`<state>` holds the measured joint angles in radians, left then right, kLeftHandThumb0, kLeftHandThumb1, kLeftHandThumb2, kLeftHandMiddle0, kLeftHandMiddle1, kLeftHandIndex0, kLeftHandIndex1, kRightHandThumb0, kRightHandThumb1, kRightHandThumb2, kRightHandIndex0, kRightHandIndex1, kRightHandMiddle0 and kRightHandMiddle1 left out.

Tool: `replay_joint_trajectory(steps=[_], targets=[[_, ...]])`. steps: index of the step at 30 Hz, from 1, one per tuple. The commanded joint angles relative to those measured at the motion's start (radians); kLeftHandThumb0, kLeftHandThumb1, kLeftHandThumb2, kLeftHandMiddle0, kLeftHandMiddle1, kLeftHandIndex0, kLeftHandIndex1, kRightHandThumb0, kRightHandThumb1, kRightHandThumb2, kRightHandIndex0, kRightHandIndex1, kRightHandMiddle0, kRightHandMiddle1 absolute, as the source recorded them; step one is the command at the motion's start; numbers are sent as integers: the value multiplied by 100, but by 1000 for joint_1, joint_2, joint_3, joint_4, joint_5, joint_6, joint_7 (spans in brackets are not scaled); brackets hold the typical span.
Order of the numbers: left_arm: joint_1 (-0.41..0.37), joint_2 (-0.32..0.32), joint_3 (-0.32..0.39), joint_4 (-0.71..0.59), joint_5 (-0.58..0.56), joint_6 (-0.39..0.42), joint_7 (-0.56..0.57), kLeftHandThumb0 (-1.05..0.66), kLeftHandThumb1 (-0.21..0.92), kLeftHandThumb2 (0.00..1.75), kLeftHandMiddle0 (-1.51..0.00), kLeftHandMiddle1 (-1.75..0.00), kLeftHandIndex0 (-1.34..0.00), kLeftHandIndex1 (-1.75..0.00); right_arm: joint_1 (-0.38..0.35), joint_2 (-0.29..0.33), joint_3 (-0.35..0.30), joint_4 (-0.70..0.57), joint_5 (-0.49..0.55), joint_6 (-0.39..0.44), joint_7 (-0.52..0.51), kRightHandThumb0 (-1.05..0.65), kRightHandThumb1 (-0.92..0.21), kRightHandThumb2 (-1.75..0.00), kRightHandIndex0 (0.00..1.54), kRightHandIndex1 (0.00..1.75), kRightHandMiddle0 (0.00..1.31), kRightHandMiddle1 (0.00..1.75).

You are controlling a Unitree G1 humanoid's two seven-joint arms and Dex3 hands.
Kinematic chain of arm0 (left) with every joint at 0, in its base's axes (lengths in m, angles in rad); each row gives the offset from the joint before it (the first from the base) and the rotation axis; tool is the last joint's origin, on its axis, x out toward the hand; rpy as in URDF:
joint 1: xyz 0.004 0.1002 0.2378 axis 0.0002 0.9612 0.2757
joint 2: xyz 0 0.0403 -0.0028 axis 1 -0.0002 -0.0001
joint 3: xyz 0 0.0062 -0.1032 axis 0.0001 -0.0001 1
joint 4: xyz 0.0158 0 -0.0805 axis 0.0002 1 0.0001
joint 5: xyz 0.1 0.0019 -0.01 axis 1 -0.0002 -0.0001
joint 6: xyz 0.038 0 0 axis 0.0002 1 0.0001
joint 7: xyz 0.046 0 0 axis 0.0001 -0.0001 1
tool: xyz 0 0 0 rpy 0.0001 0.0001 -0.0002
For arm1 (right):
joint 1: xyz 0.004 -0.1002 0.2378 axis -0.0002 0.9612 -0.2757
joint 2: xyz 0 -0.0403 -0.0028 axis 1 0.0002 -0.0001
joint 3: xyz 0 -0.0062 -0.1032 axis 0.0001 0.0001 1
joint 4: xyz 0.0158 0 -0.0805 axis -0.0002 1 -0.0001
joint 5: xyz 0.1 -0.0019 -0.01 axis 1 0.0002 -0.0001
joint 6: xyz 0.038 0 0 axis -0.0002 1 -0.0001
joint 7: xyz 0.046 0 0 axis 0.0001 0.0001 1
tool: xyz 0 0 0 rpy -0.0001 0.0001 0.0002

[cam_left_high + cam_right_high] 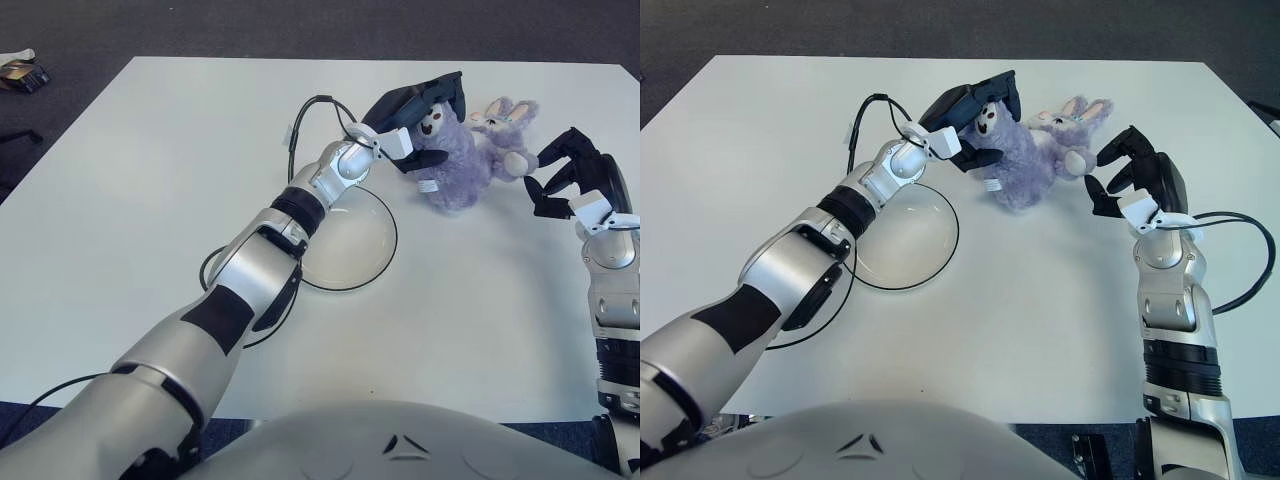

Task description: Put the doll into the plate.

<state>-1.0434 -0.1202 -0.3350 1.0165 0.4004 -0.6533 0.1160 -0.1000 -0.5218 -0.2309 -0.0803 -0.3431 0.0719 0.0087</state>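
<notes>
A fuzzy purple doll [458,170] with a white face lies at the far right of the white table [150,200], its long-eared bunny part [500,125] toward the right. My left hand [432,125] reaches across from the left. Its dark fingers [425,98] lie over the doll's head, the thumb presses its near side, and the hand is closing on the doll. The clear plate [355,250] with a dark rim sits just left of and nearer than the doll, under my left forearm. My right hand [540,182] hovers beside the bunny's right side, fingers mostly closed and holding nothing.
A black cable [300,110] loops up from my left wrist, and another loop [205,270] lies on the table left of the plate. The table's far edge runs just beyond the doll. A small object [20,72] lies on the dark floor at top left.
</notes>
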Motion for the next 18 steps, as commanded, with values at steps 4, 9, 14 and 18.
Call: replay_joint_trajectory(steps=[4,9,14,18], targets=[[23,-17,22,-6,-19,-8,18,0,6,157,-85,-162,-58,-175,9,11,0,-13,10,9,0,-1,-41,-117,64,158,31,175],[27,-25,32,1,-15,-16,40,0,5,158,-85,-162,-58,-175,11,14,2,-19,4,25,0,-1,-42,-115,63,157,31,175],[27,-24,29,9,1,-28,76,0,5,159,-85,-163,-59,-175,14,14,4,-21,1,34,0,-1,-43,-114,62,157,31,175],[27,-22,27,14,6,-30,94,0,5,159,-85,-163,-59,-175,17,10,6,-16,0,28,0,-1,-43,-114,62,157,31,175]])
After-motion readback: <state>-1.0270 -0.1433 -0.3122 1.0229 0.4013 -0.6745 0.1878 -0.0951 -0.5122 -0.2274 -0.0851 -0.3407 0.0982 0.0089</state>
